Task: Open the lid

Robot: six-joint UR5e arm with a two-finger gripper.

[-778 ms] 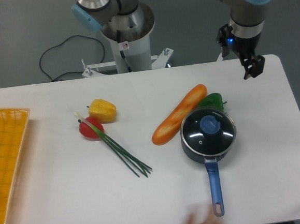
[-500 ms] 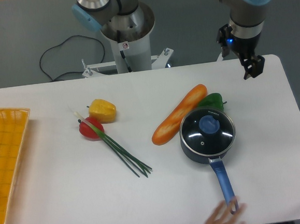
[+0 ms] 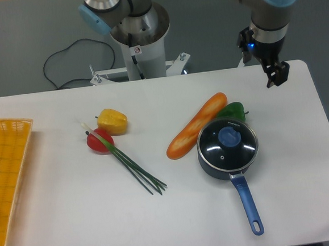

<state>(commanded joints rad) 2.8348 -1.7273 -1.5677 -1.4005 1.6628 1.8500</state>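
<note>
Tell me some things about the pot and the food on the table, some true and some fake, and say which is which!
1. The lid sits on the saucepan. True.
2. The gripper is holding the blue knob. False: it hangs up near the table's far edge, away from the lid.
3. The bread lies left of the saucepan. True.
4. The green onions are in the yellow basket. False: they lie on the table, across the red tomato.
5. The green pepper is behind the saucepan. True.

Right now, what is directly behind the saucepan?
Behind the saucepan lies a green pepper, partly hidden by the lid, beside a long bread roll. The pepper's lower part cannot be seen.
</note>
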